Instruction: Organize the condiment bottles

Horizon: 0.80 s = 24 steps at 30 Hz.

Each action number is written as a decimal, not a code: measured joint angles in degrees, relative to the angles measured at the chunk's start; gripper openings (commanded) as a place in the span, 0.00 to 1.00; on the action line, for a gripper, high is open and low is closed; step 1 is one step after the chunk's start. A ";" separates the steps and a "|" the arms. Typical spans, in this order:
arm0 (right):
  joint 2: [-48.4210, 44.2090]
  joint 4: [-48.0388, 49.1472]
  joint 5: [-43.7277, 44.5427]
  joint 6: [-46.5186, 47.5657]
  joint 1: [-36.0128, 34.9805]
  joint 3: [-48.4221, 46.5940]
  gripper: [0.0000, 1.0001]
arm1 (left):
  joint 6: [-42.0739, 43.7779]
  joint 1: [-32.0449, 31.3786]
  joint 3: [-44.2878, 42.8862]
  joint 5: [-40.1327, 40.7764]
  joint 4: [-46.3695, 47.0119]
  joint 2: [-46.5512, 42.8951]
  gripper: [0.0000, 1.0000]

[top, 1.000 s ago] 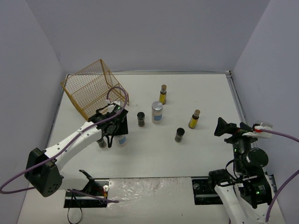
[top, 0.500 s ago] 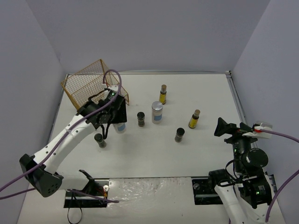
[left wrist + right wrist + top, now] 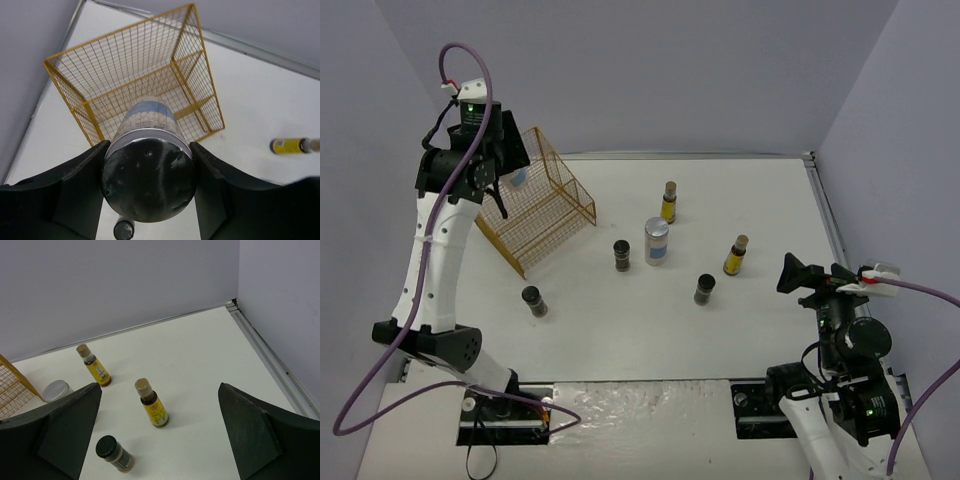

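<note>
My left gripper [image 3: 508,178] is raised high over the tilted gold wire rack [image 3: 542,205] and is shut on a white blue-labelled cylinder [image 3: 519,178]. In the left wrist view the cylinder's lid sits between the fingers, its base pointing at the rack's open mouth [image 3: 145,75]. On the table stand a second silver-lidded cylinder [image 3: 657,241], three dark jars [image 3: 621,255] [image 3: 704,289] [image 3: 533,301] and two yellow bottles [image 3: 668,202] [image 3: 736,255]. My right gripper [image 3: 798,272] is open and empty at the right. Its view shows both yellow bottles [image 3: 95,365] [image 3: 152,404] and one jar [image 3: 115,454].
The rack lies tipped against the back left corner, close to the left wall. A raised rail [image 3: 825,215] runs along the table's right edge. The arms' base plates [image 3: 650,405] sit at the near edge.
My left arm has lifted the white cylinder from the table beside the left dark jar and swung it up and back, above the rack. The right arm has not moved.
</note>
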<state>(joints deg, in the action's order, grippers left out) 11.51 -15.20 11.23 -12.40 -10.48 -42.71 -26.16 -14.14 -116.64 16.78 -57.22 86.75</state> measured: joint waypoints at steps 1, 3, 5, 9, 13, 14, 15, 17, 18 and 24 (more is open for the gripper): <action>-0.01 -0.01 -0.12 0.00 -0.01 0.06 1.00 | 0.35 1.42 -1.85 0.03 0.36 1.72 0.00; -0.02 0.00 -0.20 0.00 -0.02 0.17 1.00 | 0.70 3.39 -4.39 0.14 1.15 4.44 0.00; -0.02 0.02 -0.39 0.00 -0.04 0.23 1.00 | 1.06 4.87 -6.18 0.55 2.07 6.62 0.00; -0.22 0.03 -0.78 0.00 -0.04 0.64 1.00 | 1.52 7.02 -7.12 0.97 4.48 9.37 0.00; -0.52 0.06 -1.07 0.00 -0.04 0.85 1.00 | 1.66 9.12 -7.29 0.98 6.09 11.50 0.00; -0.52 0.04 -1.16 0.00 -0.04 0.85 1.00 | 1.69 9.64 -7.55 1.02 6.37 12.13 0.00; -0.52 0.04 -1.22 0.00 -0.04 0.85 1.00 | 1.72 10.12 -7.87 1.05 6.64 12.76 0.00; -0.53 0.07 -1.31 0.00 -0.04 0.85 1.00 | 1.75 11.15 -8.52 1.08 7.14 14.10 0.00; -0.55 0.07 -1.36 0.00 -0.04 0.85 1.00 | 1.75 11.59 -8.75 1.07 7.35 14.69 0.00; -0.55 0.13 -1.62 0.02 -0.04 0.94 1.00 | 1.56 13.55 -9.38 0.16 8.22 17.47 0.00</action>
<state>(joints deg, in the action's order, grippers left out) 10.96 -15.07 9.61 -12.38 -10.52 -41.78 -24.59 -0.59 -126.02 16.94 -49.00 104.22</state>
